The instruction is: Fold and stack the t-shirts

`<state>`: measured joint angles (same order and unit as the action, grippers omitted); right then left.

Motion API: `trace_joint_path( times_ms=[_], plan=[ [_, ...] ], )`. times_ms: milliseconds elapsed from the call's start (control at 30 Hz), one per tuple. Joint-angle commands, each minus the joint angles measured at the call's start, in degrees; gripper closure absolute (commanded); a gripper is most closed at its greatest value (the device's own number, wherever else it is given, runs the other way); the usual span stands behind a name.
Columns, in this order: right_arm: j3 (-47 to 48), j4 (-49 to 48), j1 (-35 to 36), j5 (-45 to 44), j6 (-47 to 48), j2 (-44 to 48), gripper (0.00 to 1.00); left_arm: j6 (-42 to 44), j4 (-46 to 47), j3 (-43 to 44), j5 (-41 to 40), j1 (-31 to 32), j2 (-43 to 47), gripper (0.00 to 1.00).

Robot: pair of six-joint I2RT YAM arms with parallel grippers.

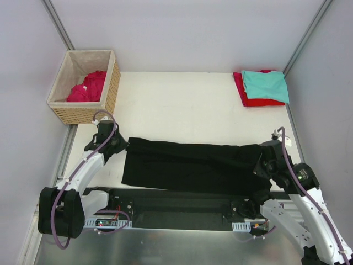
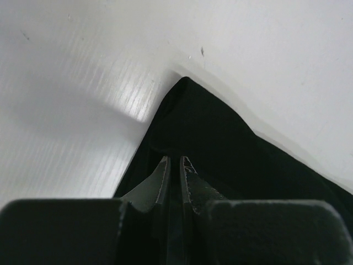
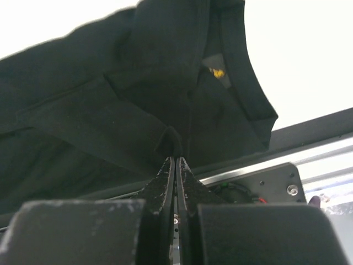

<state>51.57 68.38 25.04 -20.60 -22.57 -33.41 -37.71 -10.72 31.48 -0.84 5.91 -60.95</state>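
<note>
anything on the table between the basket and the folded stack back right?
No. In the top view the table between the wicker basket and the teal-on-red stack is bare; the black shirt lies nearer the arms.

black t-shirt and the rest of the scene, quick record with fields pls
black t-shirt: folded into a long band along the near edge
left pincer: shut on its left end
right pincer: shut on a pinch of cloth at its collar end
stack: teal t-shirt on top of red t-shirt, far right corner
basket: far left, pink-red t-shirt inside
</note>
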Motion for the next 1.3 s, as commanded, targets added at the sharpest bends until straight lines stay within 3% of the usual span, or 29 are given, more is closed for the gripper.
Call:
trace_joint_path(
  times_ms=[0, 633, 733, 767, 833, 933, 1033, 1067, 1100, 1133, 1267],
  plan=[
    [-2.0, 0.5, 0.8, 1.0, -3.0, -1.0, 1.0, -2.9, -1.0, -2.7, 0.8, -0.4, 3.2, 1.0],
    [-7.2, -4.9, 6.0, 0.7, -4.8, -3.3, 0.99, -7.5, -5.2, -7.0, 2.8, -0.4, 12.2, 1.0],
    [-5.8, -4.9, 6.6, -1.4, -4.9, -4.5, 0.68, -8.3, -6.7, -6.3, 3.2, -0.3, 15.9, 0.93],
    [-5.3, -5.0, 6.7, -2.0, -4.7, -4.9, 0.46, -8.3, -8.1, -5.7, 3.4, -0.4, 17.6, 0.86],
    [-3.2, -5.4, 6.9, -3.7, -4.3, -6.6, 0.32, -7.8, -9.7, -3.1, 3.9, -0.3, 18.9, 0.86],
    [0.2, -6.6, 7.2, -5.5, -2.9, -9.3, 0.26, -7.6, -13.0, 1.9, 4.4, -0.3, 20.6, 0.7],
    [2.6, -9.5, 7.4, -7.5, -1.3, -11.4, 0.24, -7.7, -14.2, 6.3, 4.5, -0.3, 21.3, 0.67],
    [2.7, -10.4, 7.4, -8.2, -1.2, -13.1, 0.23, -7.8, -14.2, 7.0, 4.4, -0.3, 21.0, 0.62],
    [2.7, -11.6, 7.3, -8.1, -0.7, -14.2, 0.23, -7.6, -14.2, 7.5, 4.1, -0.3, 20.8, 0.49],
    [2.7, -13.7, 7.3, -7.8, -0.7, -15.2, 0.23, -7.3, -14.2, 8.1, 3.5, -0.3, 20.3, 0.43],
    [0.8, -20.0, 7.4, -6.5, 0.1, -20.5, 0.23, -6.7, -11.3, 5.4, -0.4, 0.1, 16.4, 0.36]
  ],
)
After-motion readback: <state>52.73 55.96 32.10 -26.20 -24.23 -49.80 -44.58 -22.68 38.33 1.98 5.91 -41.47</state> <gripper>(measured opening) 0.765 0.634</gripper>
